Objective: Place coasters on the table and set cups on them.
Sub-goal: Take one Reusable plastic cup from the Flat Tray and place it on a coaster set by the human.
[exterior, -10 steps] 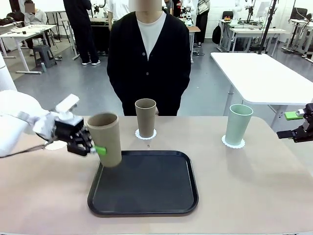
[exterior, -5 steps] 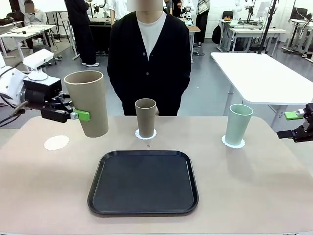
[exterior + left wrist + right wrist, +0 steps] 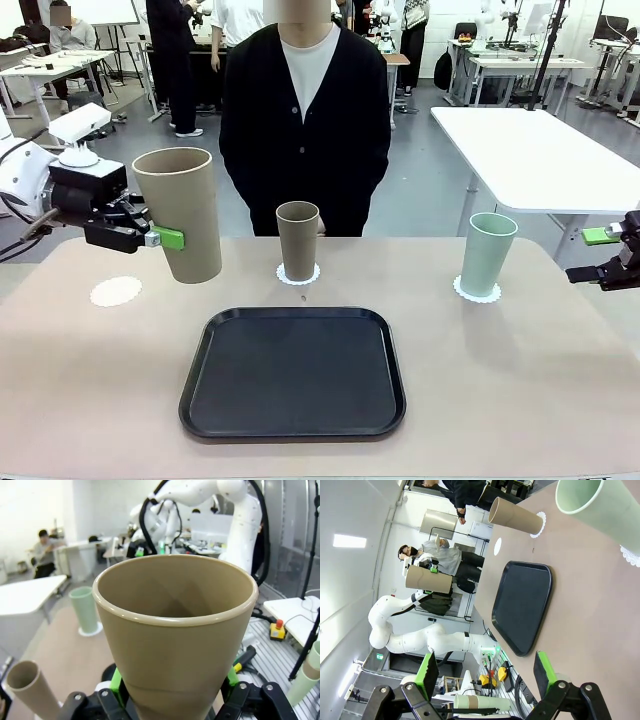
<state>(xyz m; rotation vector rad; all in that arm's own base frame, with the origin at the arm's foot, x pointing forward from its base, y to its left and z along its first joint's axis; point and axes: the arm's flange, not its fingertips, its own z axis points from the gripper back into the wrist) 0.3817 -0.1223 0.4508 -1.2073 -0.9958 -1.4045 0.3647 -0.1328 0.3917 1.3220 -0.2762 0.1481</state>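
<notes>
Front view: the black tray (image 3: 293, 372) lies in the middle of the tan table (image 3: 520, 380). Left of the tray and above the table, the left gripper (image 3: 160, 237) holds a tan cup (image 3: 181, 212) by its lower wall, lifted clear of the tabletop and tilted slightly. Below it, left of the tray, a bare white coaster (image 3: 116, 291) lies flat on the table. Beyond the tray's far edge a second tan cup (image 3: 297, 240) stands upright on its coaster (image 3: 298, 274). Far right of the tray, the mint cup (image 3: 486, 254) stands upright on another coaster (image 3: 478, 290). The right gripper (image 3: 603, 255) hovers at the table's right edge, well apart from the mint cup, with nothing in it. A person (image 3: 304, 110) stands behind the table.

Left wrist view: the held tan cup (image 3: 175, 630) stands between green pads (image 3: 116, 686) pressing on its lower sides; the mint cup (image 3: 85, 610) stands beyond on the table.

Right wrist view: the right gripper (image 3: 487, 672) has its jaws spread wide and empty, with the tray (image 3: 523, 605) beyond them and the mint cup (image 3: 600, 510) near the top right corner.
</notes>
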